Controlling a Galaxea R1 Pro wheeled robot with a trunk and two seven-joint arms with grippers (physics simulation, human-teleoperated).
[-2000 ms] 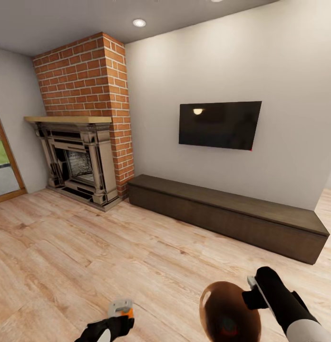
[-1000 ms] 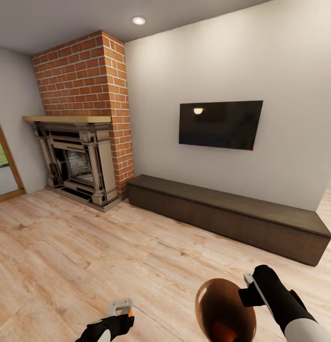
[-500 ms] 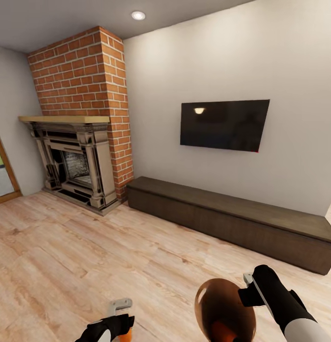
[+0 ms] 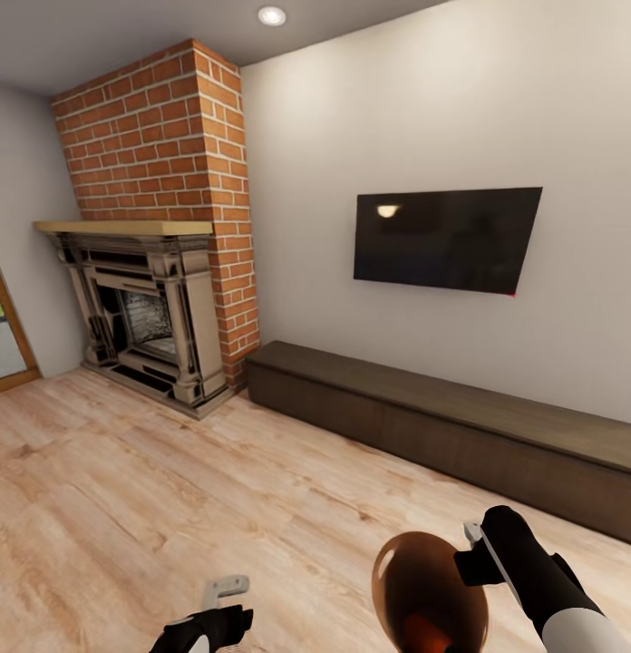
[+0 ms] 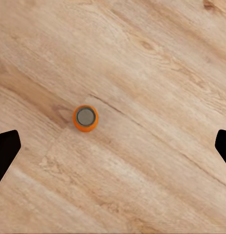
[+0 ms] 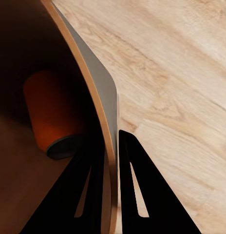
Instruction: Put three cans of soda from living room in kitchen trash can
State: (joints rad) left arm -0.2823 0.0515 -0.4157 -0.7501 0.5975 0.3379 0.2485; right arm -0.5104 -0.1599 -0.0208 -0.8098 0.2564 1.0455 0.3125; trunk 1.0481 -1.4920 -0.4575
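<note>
Left wrist view showed the left end effector (image 5: 113, 144) spread above an orange can (image 5: 85, 118) on the floor; the right end effector (image 6: 112, 146) pinched the bin's rim (image 6: 96, 105); centring the spread fingers before descending seemed wise.

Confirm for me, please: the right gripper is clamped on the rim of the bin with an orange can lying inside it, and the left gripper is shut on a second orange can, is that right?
Not quite. The left gripper is open and holds nothing; in the left wrist view the second orange can stands upright on the wood floor below it. The rest holds: the right gripper pinches the bin rim, with an orange can inside.
</note>
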